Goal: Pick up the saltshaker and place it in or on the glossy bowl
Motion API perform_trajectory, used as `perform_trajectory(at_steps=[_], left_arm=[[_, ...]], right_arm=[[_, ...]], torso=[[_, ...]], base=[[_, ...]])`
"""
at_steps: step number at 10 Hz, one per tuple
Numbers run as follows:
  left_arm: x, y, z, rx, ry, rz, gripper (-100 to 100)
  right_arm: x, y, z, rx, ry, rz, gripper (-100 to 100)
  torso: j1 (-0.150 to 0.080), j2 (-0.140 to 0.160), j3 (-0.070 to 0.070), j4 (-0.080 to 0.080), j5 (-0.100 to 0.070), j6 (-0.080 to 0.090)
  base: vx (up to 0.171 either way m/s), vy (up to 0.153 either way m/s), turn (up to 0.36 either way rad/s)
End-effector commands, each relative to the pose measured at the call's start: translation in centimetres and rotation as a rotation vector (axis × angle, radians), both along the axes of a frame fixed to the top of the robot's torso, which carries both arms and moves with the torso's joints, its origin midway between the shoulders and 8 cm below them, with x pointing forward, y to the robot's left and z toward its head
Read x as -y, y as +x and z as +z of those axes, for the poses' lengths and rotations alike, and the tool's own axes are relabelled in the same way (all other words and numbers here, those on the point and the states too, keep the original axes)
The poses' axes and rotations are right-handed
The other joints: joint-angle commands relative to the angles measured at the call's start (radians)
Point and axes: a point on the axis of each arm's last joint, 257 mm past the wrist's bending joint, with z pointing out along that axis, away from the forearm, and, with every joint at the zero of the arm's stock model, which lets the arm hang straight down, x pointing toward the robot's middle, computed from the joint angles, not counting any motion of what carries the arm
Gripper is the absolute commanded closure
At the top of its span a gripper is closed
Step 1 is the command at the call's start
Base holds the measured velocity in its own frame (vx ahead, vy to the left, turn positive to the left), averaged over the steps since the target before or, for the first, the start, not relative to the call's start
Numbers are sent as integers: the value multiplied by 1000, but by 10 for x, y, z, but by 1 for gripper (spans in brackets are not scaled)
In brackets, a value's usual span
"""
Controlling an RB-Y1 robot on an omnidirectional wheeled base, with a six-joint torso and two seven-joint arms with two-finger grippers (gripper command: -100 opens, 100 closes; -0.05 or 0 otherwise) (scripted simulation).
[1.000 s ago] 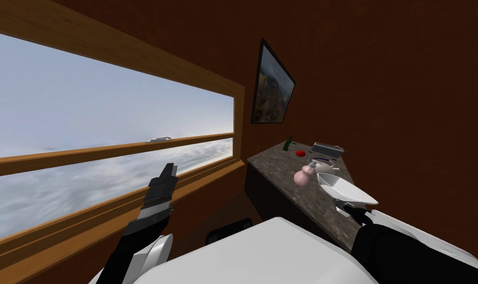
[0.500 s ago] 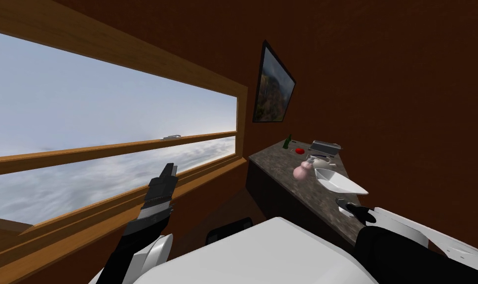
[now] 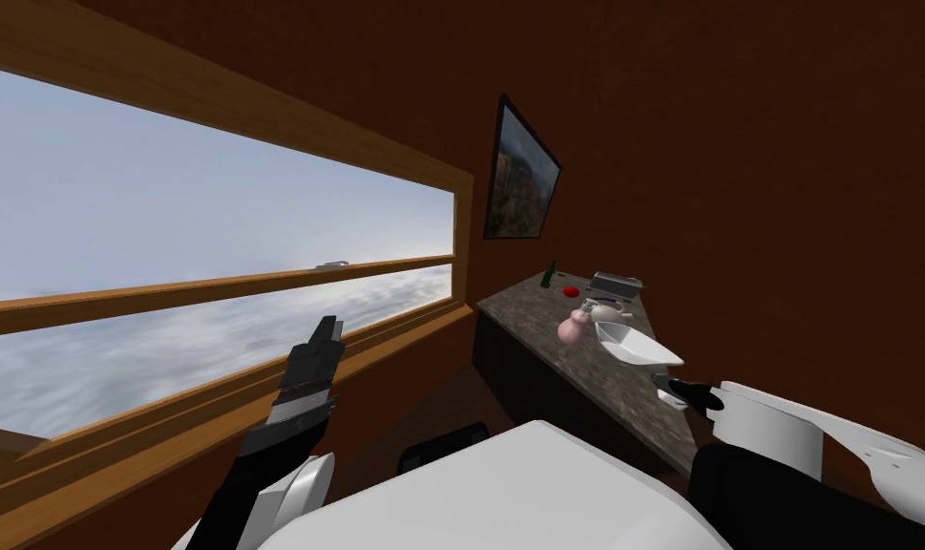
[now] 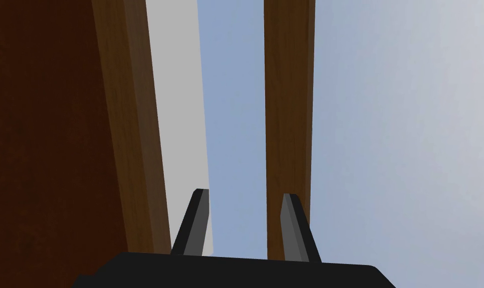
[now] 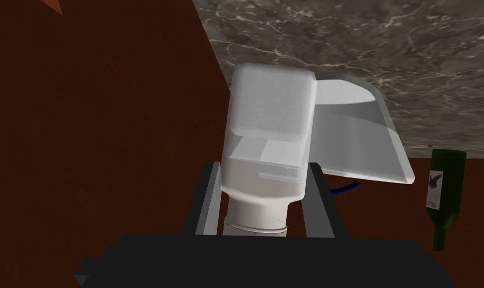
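Right gripper [image 5: 263, 167]: fingers [image 5: 206, 200] pinching the saltshaker [image 5: 268, 105] by its sides, low on the clear body just above the white cap. The shaker is tilted, cap end toward the gripper body and square end pointing away. It is lifted off the desk [image 5: 385, 45].

In the right wrist view the white glossy bowl [image 5: 365, 140] sits directly behind and to one side of the shaker, overlapping it. Cannot tell whether they touch. In the head view the right gripper is at the bowl's near rim, over the near end of the dark stone-pattern desk.

Other items on the desk, past the bowl: pink vase [image 3: 572, 327] just beside the bowl, white teapot [image 3: 603, 308], red object [image 3: 572, 291], grey tray [image 3: 615, 284], and green bottle [image 3: 548, 275] at the far end near the window wall.

Left gripper [image 3: 324, 331]: raised in front of the window, well apart from the desk. Its fingers are parted by a modest gap with nothing between them.
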Motion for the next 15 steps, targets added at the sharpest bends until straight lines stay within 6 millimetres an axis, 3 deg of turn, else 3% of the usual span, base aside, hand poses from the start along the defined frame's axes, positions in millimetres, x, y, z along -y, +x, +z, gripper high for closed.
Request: perform_trajectory(at_steps=[1,7,15], left_arm=[[0,0,0,0,0,0,0],[0,0,0,0,0,0,0],[0,0,0,0,0,0,0]], right_arm=[[0,8,11,-2,-4,3,100],[-5,49,48,-10,-16,32,100],[-26,118,84,-13,-22,108,100]], torso=[[0,0,0,0,0,0],[-4,-3,-2,-1,-1,-1],[-6,-6,-4,-2,-3,-3]], base=[[-3,-46,-41],[21,-70,-53],[43,-94,-45]])
